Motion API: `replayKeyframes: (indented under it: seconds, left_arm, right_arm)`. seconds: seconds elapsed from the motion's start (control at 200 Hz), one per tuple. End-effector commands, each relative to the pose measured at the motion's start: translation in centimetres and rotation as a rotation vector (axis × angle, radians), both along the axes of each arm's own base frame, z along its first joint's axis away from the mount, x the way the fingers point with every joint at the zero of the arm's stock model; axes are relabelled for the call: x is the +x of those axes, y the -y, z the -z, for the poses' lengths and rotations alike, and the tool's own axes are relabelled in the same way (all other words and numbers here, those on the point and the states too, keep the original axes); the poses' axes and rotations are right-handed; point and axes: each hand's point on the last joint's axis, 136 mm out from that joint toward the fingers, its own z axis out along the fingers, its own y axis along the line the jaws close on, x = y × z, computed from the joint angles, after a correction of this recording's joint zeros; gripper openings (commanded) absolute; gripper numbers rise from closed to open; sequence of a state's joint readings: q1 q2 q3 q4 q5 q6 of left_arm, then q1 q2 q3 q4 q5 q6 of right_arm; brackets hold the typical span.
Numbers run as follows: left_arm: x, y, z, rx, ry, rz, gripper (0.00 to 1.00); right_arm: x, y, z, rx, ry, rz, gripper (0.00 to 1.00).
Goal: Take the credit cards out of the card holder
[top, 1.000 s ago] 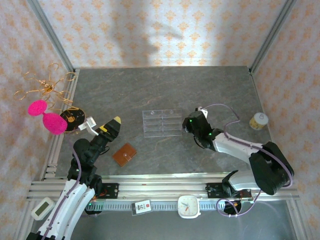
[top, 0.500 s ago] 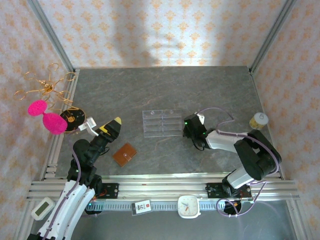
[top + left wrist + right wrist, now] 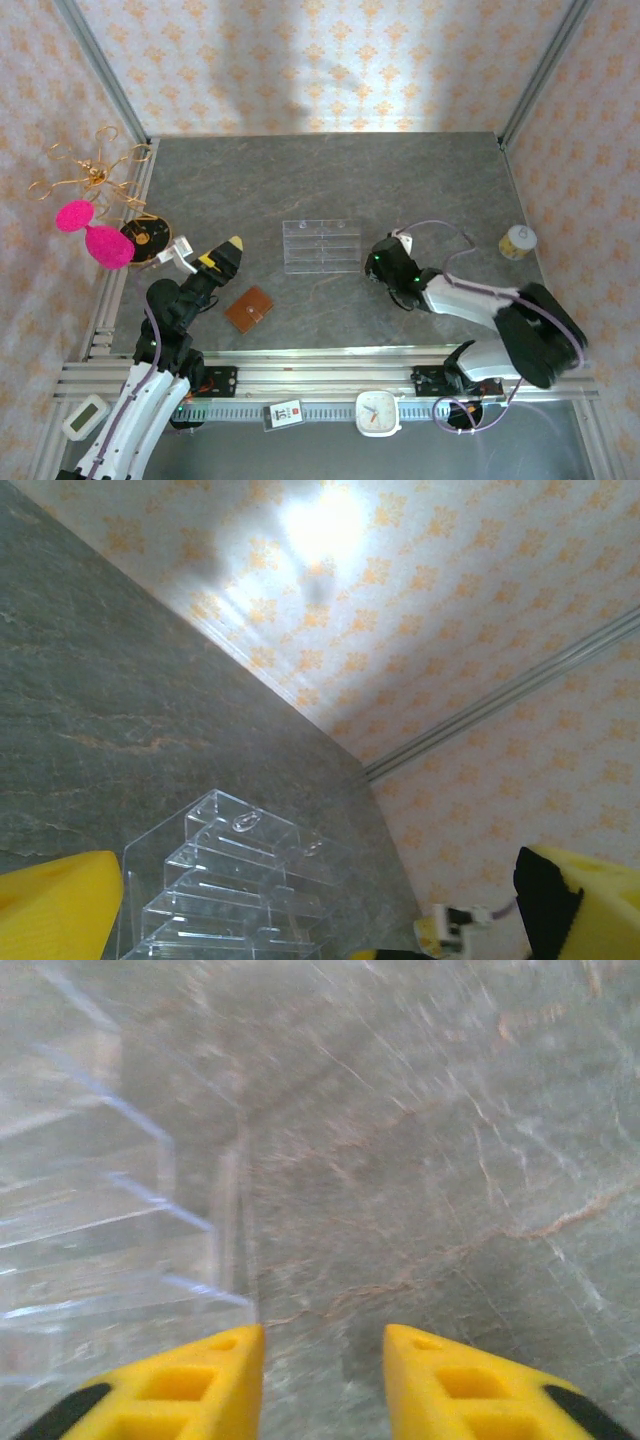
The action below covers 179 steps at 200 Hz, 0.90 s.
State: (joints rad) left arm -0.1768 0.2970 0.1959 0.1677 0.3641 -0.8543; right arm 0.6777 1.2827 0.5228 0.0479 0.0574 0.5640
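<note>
Readable text: none. The tag [image 3: 287, 413] on the front rail had a red mark, but its print was too small to read. The same went for the face of the white clock [image 3: 378, 413] next to it.

Top view: the brown wallet [image 3: 249, 308] lay folded shut on the grey table [image 3: 300, 180], near the front edge and apart from both grippers. Its inside was hidden, so I couldn't tell the contents.

The left gripper [image 3: 230, 247] sat just up-left of the wallet, aimed at the clear tray [image 3: 322, 246]. The right gripper [image 3: 376, 264] was at the tray's right end, fingertips hard to make out under the wrist.

Left wrist view: the left gripper [image 3: 320, 910] was spread wide, one yellow finger [image 3: 55, 900] cut off at each bottom corner, holding nothing. The tray [image 3: 220, 890] showed stepped compartments and two holes in its top tab.

Right wrist view: blurred. The right gripper [image 3: 325, 1360] was parted with bare table in the gap, gripping nothing. The tray's [image 3: 100, 1210] corner was just beside the left fingertip; I couldn't tell whether they touched.
</note>
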Motion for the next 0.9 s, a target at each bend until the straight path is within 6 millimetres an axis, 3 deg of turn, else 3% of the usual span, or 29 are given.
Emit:
replayKeyframes:
  seconds: [0.0,0.145,0.285,0.496,0.621,0.891]
  left_arm:
    - [-0.4,-0.6,-2.5,0.039,0.061,-0.031,0.99]
    - [-0.9,-1.3,-4.2,0.055,0.099,-0.068,0.99]
    - [-1.2,-1.4,-5.6,0.040,0.132,-0.076,0.99]
    - [-1.8,-1.5,-6.3,0.017,0.155,-0.071,0.99]
    - [-2.1,-1.4,-6.6,-0.004,0.167,-0.062,0.99]
    - [-2.5,-1.5,-7.2,0.019,0.175,-0.068,0.99]
  right_arm:
    - [-1.4,-3.3,-3.4,0.055,0.092,-0.140,0.42]
    - [-4.1,-11.3,-4.9,0.171,0.057,-0.342,0.43]
    - [-6.1,-19.1,-3.9,0.244,-0.023,-0.482,0.43]
    - [-7.5,-25.6,-1.7,0.313,-0.128,-0.561,0.43]
    - [-8.2,-27.2,0.1,0.287,-0.185,-0.555,0.43]
    - [-8.7,-27.3,3.1,0.210,-0.257,-0.513,0.43]
